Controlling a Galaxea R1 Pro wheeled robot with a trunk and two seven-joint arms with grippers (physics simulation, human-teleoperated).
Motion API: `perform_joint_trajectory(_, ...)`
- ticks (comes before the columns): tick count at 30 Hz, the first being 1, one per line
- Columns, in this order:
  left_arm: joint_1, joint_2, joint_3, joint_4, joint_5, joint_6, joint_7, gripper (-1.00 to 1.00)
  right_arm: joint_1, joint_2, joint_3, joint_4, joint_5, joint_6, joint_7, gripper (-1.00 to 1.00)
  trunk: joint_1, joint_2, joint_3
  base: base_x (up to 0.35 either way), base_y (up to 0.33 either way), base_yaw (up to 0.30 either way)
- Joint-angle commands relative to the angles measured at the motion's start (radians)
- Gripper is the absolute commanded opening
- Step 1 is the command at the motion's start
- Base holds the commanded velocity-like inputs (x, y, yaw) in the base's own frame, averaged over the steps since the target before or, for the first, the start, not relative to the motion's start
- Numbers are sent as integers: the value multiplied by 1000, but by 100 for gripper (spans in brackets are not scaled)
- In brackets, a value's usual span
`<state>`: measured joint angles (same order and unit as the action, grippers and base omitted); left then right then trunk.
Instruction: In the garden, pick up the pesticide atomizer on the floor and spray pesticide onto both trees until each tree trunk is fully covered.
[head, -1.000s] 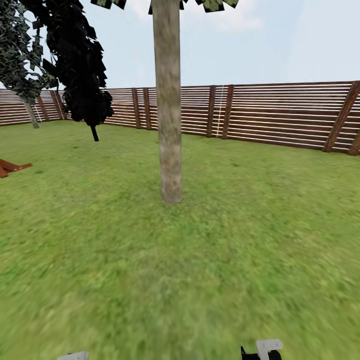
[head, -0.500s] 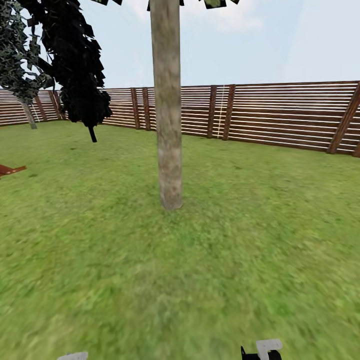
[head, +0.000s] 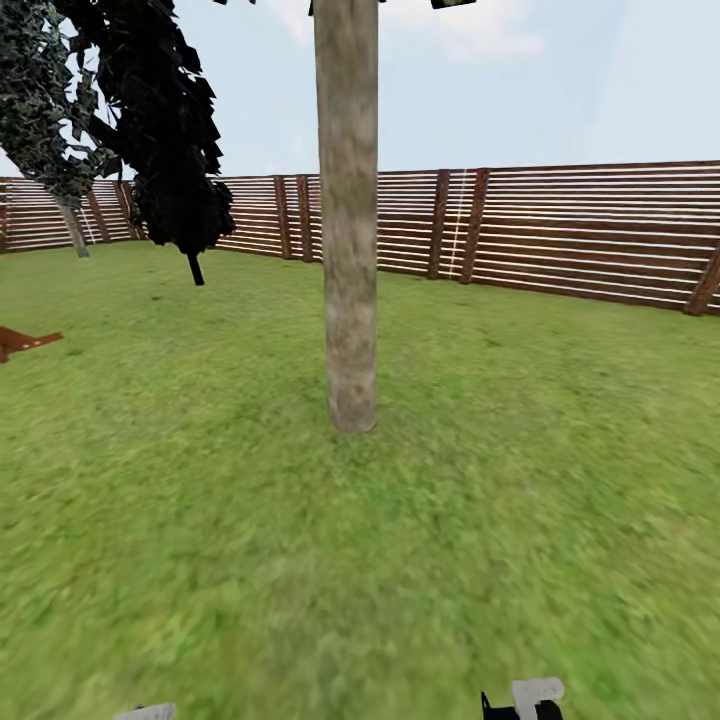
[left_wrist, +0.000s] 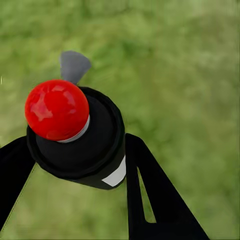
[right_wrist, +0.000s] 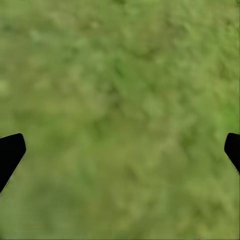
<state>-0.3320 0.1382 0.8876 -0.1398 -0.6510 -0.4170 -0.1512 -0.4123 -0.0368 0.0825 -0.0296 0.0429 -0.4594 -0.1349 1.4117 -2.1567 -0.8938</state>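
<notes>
Since a second ago the head camera has swung and drawn nearer, so the tree trunk (head: 350, 230) looms larger and sits slightly further right, rising from the lawn (head: 500, 500) before the slatted fence (head: 590, 230). The left gripper (left_wrist: 75, 160) is clenched around the spray bottle (left_wrist: 80, 135), dark body between the jaws, red tip beyond them; the right gripper (right_wrist: 120, 150) hangs released over grass. The bottle looks small, light, rigid and smooth, so gripping its body mid-height, clear of the nozzle, seems safest.
</notes>
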Motion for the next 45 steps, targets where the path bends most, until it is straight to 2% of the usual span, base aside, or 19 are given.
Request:
perform_joint_trajectory(1, -1, 0, 9, 0, -2, -2, -7, -100, 0, 0, 8, 0, 5, -1, -10, 100, 0, 0, -1, 340, 0, 274)
perform_joint_trajectory(18, -1, 0, 8, 0, -2, 0, -7, -100, 0, -5, 7, 0, 5, -1, -11, 100, 0, 0, -1, 340, 0, 38)
perform_joint_trajectory(32, -1, 1, 9, -2, -2, -1, -7, -100, 0, -2, 7, -5, 2, 0, -11, 100, 0, 0, -1, 335, -25, 0)
perform_joint_trajectory(34, -5, 7, 5, -11, -8, -4, -22, -100, -1, 3, 8, -19, 4, 1, -7, 100, 0, 0, -1, 308, -125, 0)
perform_joint_trajectory(35, -10, 7, -2, -13, -19, -4, -49, -100, -2, 4, 14, -52, 11, 2, -5, 100, 0, 0, -1, 306, -128, 0)
perform_joint_trajectory(36, -15, 9, -37, -16, -53, -3, -106, -100, -2, 3, 34, -109, 34, 3, -2, 100, 0, 0, -1, 306, -129, 0)
perform_joint_trajectory(38, -28, 30, -160, -47, -170, 6, -298, -100, -2, -1, 106, -243, 131, 7, 49, 100, 0, 0, -1, 306, -129, 0)
perform_joint_trajectory(39, -51, 43, -207, -79, -216, 9, -418, -100, -2, -2, 128, -291, 191, 9, 111, 100, 0, 0, -1, 305, -129, 0)
perform_joint_trajectory(40, -75, 51, -234, -112, -245, 10, -545, -100, -6, -3, 139, -319, 248, 19, 193, 100, 0, 0, -1, 305, -129, 0)
perform_joint_trajectory(42, -118, 60, -263, -183, -279, 10, -782, -100, -52, -2, 148, -352, 333, 99, 406, 100, 0, 0, -1, 305, -130, 0)
perform_joint_trajectory(44, -144, 63, -295, -275, -335, 9, -975, -100, -121, -1, 151, -411, 368, 188, 629, 100, 0, 0, -1, 301, -129, 0)
perform_joint_trajectory(45, -149, 62, -315, -315, -376, 11, -1064, -100, -147, -1, 152, -453, 374, 222, 742, 100, 0, 0, -1, 281, -118, 0)
